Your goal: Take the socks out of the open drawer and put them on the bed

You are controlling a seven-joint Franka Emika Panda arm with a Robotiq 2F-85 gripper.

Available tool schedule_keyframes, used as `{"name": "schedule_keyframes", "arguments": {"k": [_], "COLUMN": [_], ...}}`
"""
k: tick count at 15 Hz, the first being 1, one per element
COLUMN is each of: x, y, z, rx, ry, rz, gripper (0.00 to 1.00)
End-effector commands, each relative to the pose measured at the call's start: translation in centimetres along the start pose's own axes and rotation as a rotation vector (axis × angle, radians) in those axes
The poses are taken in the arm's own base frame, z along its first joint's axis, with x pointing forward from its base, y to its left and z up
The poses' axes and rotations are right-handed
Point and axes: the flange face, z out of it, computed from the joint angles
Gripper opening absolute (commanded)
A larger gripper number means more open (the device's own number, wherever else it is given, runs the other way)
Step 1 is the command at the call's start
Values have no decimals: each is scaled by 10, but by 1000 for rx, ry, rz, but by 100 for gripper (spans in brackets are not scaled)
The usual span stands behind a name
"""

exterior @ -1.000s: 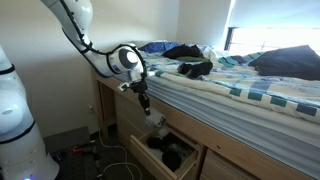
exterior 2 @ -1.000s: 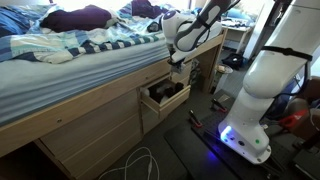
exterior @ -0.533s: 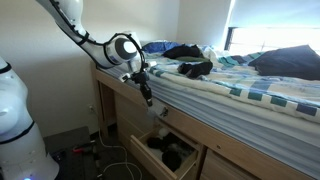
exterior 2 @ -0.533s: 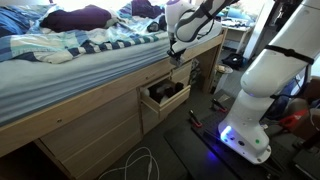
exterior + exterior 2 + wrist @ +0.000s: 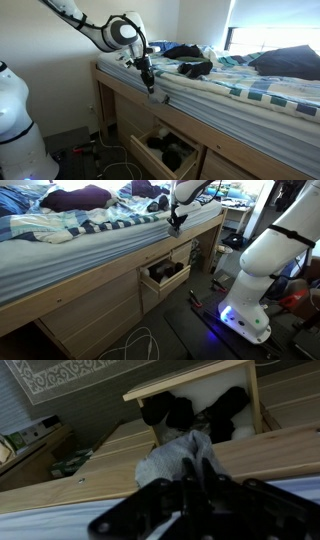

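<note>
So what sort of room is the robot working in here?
Most likely a home bedroom: a bed with striped bedding, loose clothes lying on it, and an open drawer of socks in its wooden frame.

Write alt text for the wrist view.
The tool grips a grey sock, seen from above. Beyond it, the open drawer in the wooden bed frame holds dark socks.

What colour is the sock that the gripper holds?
Light grey. The sock shows best in the wrist view, pinched in the gripper above the open drawer.
</note>
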Motion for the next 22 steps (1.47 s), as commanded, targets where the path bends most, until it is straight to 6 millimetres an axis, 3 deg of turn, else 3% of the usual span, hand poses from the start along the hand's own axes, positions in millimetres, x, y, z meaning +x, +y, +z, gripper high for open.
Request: {"name": "schedule_keyframes", "arguments": {"k": [1, 2, 3, 4, 9, 10, 13, 19, 22], "x": [7, 9, 8, 9, 9, 9, 18, 53, 73], "y": [15, 18, 11, 13, 10, 10, 8, -2, -5], "z": [-31, -36, -21, -24, -19, -19, -42, -137, -165], "rx": [-10, -21, -5, -6, -9, -9, -15, -139, -166], "ry": [14, 39, 23, 31, 20, 20, 75, 300, 418], "rz": [-16, -11, -4, 0, -7, -7, -17, -141, -181], "gripper": [3, 3, 3, 11, 11, 3, 3, 3, 3]}}
